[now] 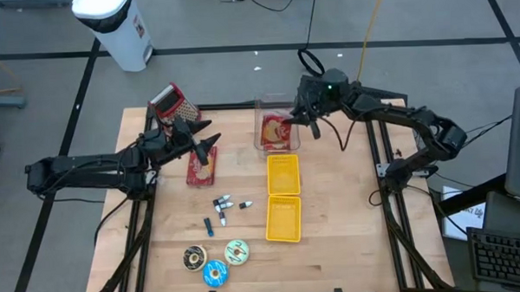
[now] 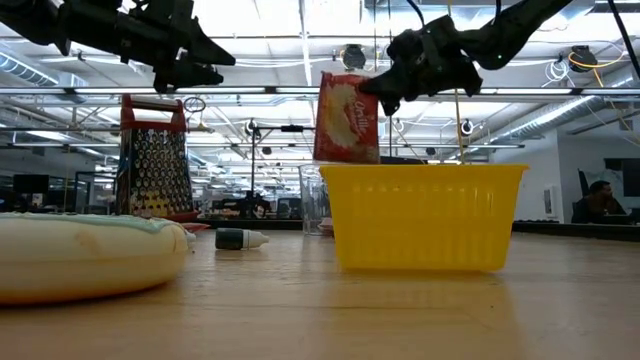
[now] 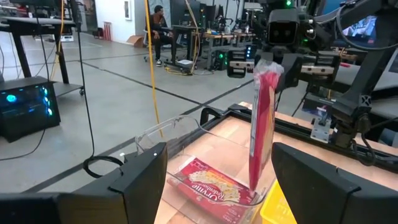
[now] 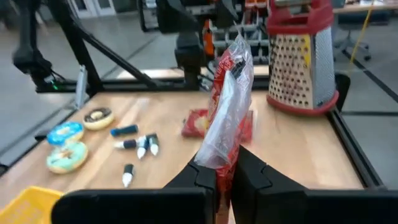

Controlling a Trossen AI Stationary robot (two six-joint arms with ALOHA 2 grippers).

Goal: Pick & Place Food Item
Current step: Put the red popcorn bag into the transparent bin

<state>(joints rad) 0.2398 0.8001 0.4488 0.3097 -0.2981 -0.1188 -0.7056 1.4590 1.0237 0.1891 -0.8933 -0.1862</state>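
Note:
My right gripper (image 1: 301, 117) is shut on a red snack packet (image 3: 262, 124) that hangs over a clear plastic bin (image 1: 260, 107) at the table's far middle. A second red packet (image 3: 214, 186) lies flat in the bin's bottom. A third red packet (image 1: 202, 165) lies flat on the table's left half. Just above it, my left gripper (image 1: 209, 139) stands open, level and holding nothing, pointing toward the bin. My right gripper pinches the packet's crimped end (image 4: 222, 163) between its two fingers (image 4: 252, 177), coming about level from the table's right side. The packet hangs upright below the fingers. Its lower end (image 3: 255, 180) is still above the bin's rim; whether it touches anything, I cannot tell.
Two yellow baskets (image 1: 283, 174) (image 1: 284, 217) lie in a row in front of the bin. A metal box grater (image 1: 167, 101) stands at the far left. Several small markers (image 1: 223, 204) lie mid-table, and three round tape-like discs (image 1: 214, 272) sit near the front edge.

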